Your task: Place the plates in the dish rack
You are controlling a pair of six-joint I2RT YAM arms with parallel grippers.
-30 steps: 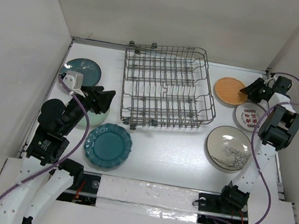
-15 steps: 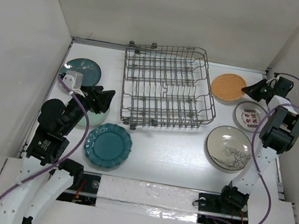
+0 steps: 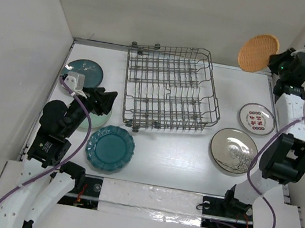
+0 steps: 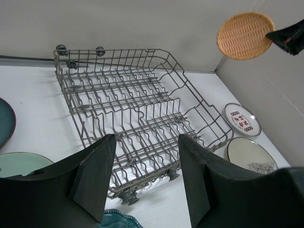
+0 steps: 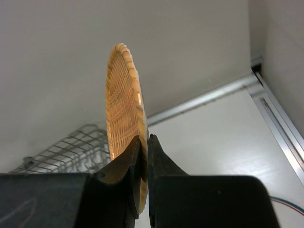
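My right gripper (image 3: 276, 60) is shut on the rim of the orange-brown plate (image 3: 258, 52) and holds it on edge, high above the table's far right corner; it shows edge-on in the right wrist view (image 5: 124, 123) and face-on in the left wrist view (image 4: 245, 35). The grey wire dish rack (image 3: 171, 88) stands empty at the table's far middle. My left gripper (image 3: 106, 101) is open and empty, over the pale mint plate (image 3: 97, 120), left of the rack. The scalloped teal plate (image 3: 110, 148), dark teal plate (image 3: 84, 71), red-patterned plate (image 3: 256, 118) and branch-patterned plate (image 3: 233, 150) lie flat on the table.
White walls close the table in at the left, back and right. The rack's near-left corner (image 4: 124, 194) sits close in front of my left fingers (image 4: 97, 173). A metal rail (image 5: 209, 99) runs along the foot of the back wall.
My right gripper has lifted the orange-brown plate off the table and raised it high, turning it from flat to on edge. The left arm has not moved.
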